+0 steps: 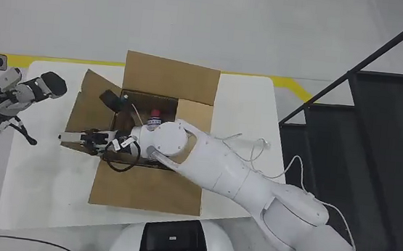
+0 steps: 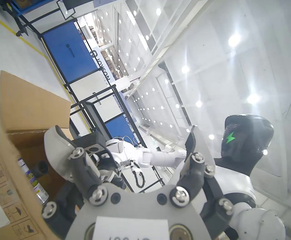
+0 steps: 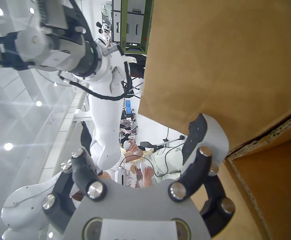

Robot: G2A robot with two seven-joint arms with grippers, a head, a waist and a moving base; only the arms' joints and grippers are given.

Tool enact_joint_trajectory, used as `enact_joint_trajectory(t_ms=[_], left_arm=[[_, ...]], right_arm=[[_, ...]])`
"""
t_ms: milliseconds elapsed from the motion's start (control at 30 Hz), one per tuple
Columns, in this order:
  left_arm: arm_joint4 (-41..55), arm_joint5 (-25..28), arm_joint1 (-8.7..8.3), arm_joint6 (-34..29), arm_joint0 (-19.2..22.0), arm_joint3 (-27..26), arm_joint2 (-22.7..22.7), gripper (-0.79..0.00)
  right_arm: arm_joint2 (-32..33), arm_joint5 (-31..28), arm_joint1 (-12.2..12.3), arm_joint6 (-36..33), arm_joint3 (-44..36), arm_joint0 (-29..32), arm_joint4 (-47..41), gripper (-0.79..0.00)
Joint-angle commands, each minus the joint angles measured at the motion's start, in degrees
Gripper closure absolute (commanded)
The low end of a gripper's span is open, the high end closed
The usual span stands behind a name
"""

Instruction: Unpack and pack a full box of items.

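Lighting: bright, even, overhead. Ceiling lamps (image 2: 234, 40) flare with starburst glare, wrist views. Box (image 1: 171, 77) interior shadowed. Wrist-view edges bowed, fisheye.

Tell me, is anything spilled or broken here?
Nothing stands out. The box sits open on the table, flaps spread, items inside, nothing spilled. The right claw is open beside a side flap; the left claw is open off to the side.

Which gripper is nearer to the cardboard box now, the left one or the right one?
Right. The right gripper is at the left flap of the box, its arm stretched across the opening. The left gripper is off the box, near the left edge of the table.
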State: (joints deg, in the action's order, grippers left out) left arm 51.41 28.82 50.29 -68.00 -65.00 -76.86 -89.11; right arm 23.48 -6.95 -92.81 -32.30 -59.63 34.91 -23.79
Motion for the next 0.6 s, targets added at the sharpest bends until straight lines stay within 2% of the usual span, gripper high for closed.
enact_joint_trajectory(t_ms=[0, 133, 300, 433, 567], left_arm=[[-1.54, -0.33, 0.16, 0.27, 1.27, 0.87, 0.91, -0.785], [-6.26, -1.4, 0.48, 1.84, 4.48, 4.23, 3.13, -0.785], [-13.63, -3.45, 1.09, 3.44, 8.75, 8.93, 7.42, -0.785], [-17.18, -4.12, 1.65, 5.34, 11.0, 12.44, 10.02, -0.785], [-19.88, -4.17, 1.9, 6.59, 11.76, 14.65, 11.18, -0.785]], right_arm=[[-0.76, -0.3, -1.19, -0.32, 2.48, -0.55, 0.28, -0.785], [-0.79, -0.6, -2.36, -2.29, 4.66, -1.3, 1.09, -0.785], [1.04, 0.7, -1.51, -6.15, 2.02, -0.67, 2.97, -0.785], [4.68, 2.98, 1.13, -9.25, -5.78, 1.87, 5.61, -0.785], [11.2, 6.81, 5.42, -12.97, -17.41, 7.71, 9.62, -0.785]])
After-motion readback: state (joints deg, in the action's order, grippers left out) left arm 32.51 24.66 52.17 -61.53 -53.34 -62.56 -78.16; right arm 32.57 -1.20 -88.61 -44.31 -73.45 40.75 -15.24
